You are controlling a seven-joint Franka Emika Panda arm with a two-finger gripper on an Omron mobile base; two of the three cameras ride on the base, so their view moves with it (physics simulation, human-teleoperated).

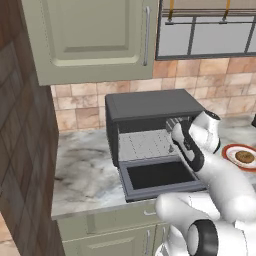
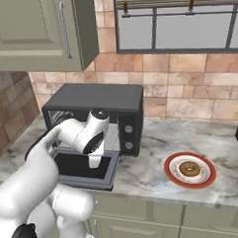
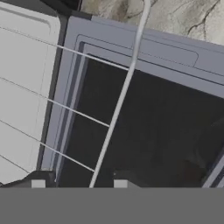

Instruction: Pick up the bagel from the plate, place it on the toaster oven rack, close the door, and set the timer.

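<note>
Meanwhile, the bagel was seen resting on the plate, on the marble counter well right of the toaster oven. The door was folded down flat, the toaster oven rack pushed in. Above the door, the gripper was held with its fingertips apart, the rack's wire between them.

Bagel on plate
</note>
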